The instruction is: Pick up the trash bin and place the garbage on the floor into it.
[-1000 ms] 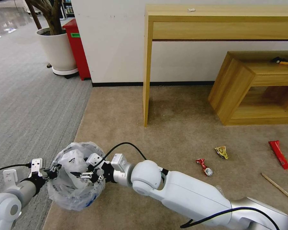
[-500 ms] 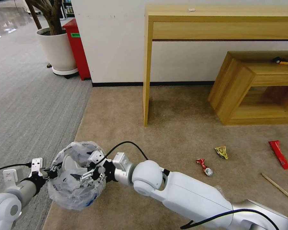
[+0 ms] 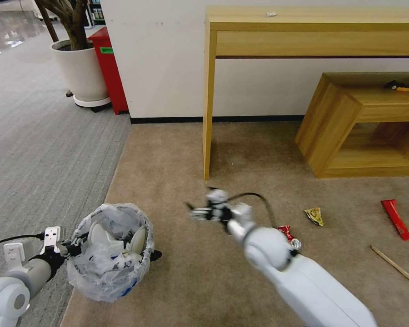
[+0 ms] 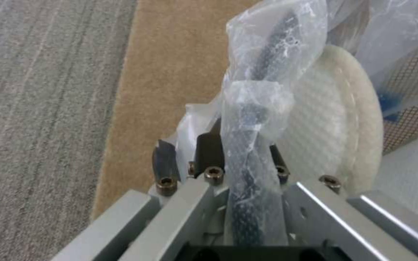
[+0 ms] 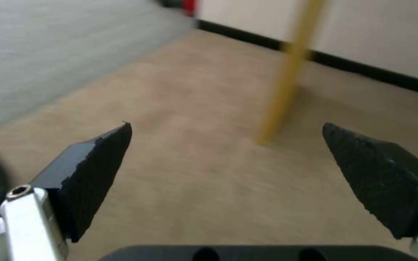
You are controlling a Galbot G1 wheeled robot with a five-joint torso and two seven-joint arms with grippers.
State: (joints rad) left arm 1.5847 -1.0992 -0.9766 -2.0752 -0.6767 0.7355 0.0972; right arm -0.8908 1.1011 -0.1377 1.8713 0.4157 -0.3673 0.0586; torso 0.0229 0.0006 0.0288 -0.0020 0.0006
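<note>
Between drops. Left gripper (image 3: 72, 247) pinched the bagged rim of the trash bin (image 3: 109, 254), slippers (image 3: 100, 234) inside. Right gripper (image 3: 200, 212) over the floor (image 3: 241, 159), fingers (image 5: 93, 159) spread, empty. Next probably: reach for clear plastic wrap, low grasp needed.

No lettering, label or number can be read anywhere.

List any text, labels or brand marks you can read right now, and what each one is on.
None reads clearly.
Red cabinet: green label, too small to read.
Trash bin liner: blue print, crumpled and illegible.
Yellow wrapper, red wrapper and crushed can: print too small to read.
</note>
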